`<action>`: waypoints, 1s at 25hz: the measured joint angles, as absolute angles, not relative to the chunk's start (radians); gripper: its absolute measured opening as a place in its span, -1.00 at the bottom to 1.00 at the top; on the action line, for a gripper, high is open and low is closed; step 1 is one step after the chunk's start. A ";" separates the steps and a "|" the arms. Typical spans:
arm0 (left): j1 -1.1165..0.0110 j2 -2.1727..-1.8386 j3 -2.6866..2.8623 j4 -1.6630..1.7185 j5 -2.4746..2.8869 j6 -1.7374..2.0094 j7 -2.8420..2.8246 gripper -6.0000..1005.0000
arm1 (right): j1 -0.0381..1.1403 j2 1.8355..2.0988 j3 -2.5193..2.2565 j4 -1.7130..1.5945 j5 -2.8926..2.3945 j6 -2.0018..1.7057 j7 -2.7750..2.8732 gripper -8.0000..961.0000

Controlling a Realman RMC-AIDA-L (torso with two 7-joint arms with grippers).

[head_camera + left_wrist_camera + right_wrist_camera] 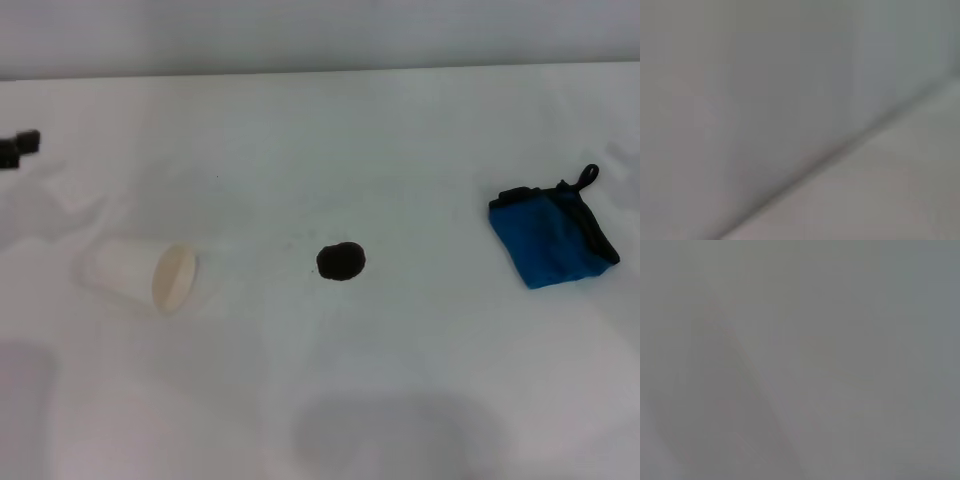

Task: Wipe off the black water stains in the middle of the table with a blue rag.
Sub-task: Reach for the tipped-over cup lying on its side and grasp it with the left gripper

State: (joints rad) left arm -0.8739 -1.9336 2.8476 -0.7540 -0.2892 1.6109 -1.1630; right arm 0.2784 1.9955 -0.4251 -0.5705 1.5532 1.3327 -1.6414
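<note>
Only the head view shows stain [341, 261], cup [145, 275], blue rag [551, 236]; left pincer's tip at its left edge.

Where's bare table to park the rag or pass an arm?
Bare table behind everything, and between stain and blue rag. Near edge also bare. Tighter between the tipped cup and the stain.

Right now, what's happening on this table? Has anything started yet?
Nothing is being handled yet. The black water stain sits untouched near the middle of the white table. The blue rag lies folded on the robot's right side, apart from the stain. A white paper cup lies tipped on its side to the left. Only the left gripper's tip shows in the head view, and the wrist views show nothing identifiable.
</note>
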 joint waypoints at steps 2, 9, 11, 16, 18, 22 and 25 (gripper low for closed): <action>-0.943 -1.916 2.848 -0.756 -0.119 1.595 -1.153 0.75 | 0.280 1.995 -0.425 -0.519 1.586 1.335 -1.682 0.03; -1.128 -1.958 2.850 -0.775 0.303 1.465 -1.117 0.75 | 0.293 1.997 -0.425 -0.392 1.665 1.338 -1.805 0.03; -1.154 -1.986 2.849 -0.812 0.325 1.456 -1.071 0.75 | 0.294 1.997 -0.425 -0.381 1.667 1.338 -1.812 0.03; -1.194 -2.045 2.850 -0.896 0.341 1.457 -0.989 0.75 | 0.292 1.997 -0.425 -0.366 1.674 1.335 -1.815 0.03; -1.210 -2.057 2.850 -0.904 0.367 1.459 -0.978 0.75 | 0.289 1.997 -0.425 -0.364 1.676 1.335 -1.815 0.03; -1.248 -2.062 2.850 -0.894 0.456 1.482 -0.996 0.75 | 0.286 1.997 -0.425 -0.356 1.676 1.334 -1.815 0.03; -1.272 -2.063 2.850 -0.880 0.502 1.520 -1.016 0.75 | 0.284 1.997 -0.425 -0.354 1.676 1.333 -1.815 0.03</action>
State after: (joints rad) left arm -1.2724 -2.0626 2.8502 -0.8801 0.5022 1.5204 -1.0165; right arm 0.2844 1.9973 -0.4249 -0.3536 1.6760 1.3334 -1.8153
